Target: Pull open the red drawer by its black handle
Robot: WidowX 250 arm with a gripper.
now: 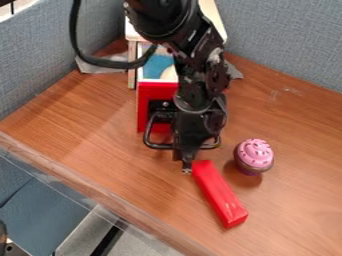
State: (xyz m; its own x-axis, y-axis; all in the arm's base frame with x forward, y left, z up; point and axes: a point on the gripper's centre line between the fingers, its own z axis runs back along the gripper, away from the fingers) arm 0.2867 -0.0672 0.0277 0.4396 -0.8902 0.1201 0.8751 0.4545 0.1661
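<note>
My gripper hangs low over the middle of the table, at the upper left end of a long red block. The block lies slanting toward the lower right; whether the gripper touches it, I cannot tell. To the right of the gripper, apart from both, stands a cupcake with pink dotted frosting and a dark base. Behind the gripper is a red box-like object with a blue and white top, partly hidden by the arm.
The brown wooden table has its front edge running from the left down to the bottom. Grey-blue partitions border the back and left. A pale wooden piece stands behind the arm, and a black cable loops at the upper left.
</note>
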